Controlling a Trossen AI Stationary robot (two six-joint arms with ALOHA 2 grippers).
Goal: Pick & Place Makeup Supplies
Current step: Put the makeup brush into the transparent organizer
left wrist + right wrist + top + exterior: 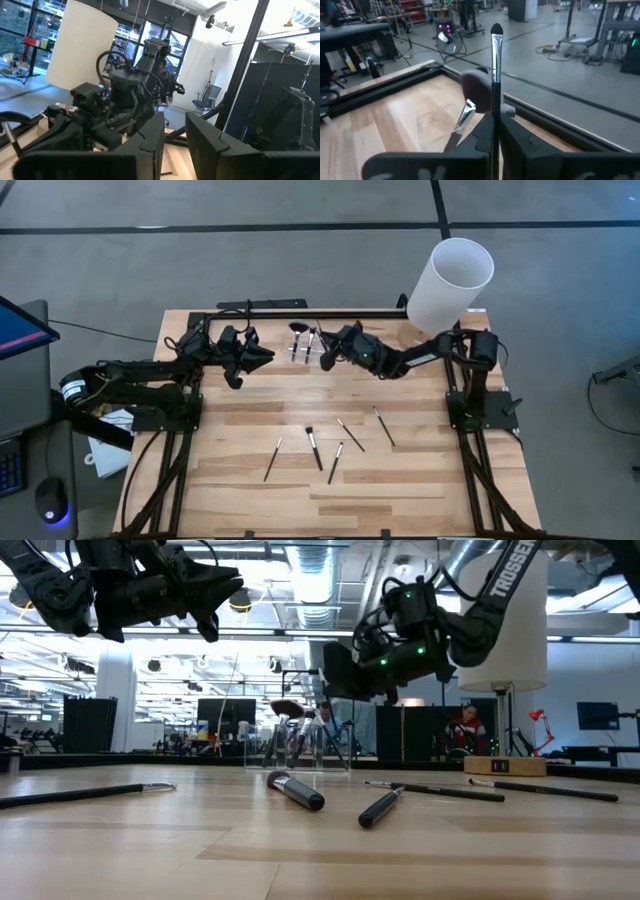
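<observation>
Five slim black-handled makeup brushes point(318, 447) lie loose on our pale wooden slat table point(400, 480), toward its front. Our right hand point(494, 131) hovers beside the small clear plastic holder point(303, 345) at the back, fingers clamped on one upright brush point(496, 55). Our left hand point(262, 357) hangs nearby, raised, fingers apart. A tall white cylinder point(450, 283) stands behind.

Five thin black brushes point(318, 448) lie scattered lower centre; one brush point(495, 75) stands upright, pinched in the right tool point(495, 131).
</observation>
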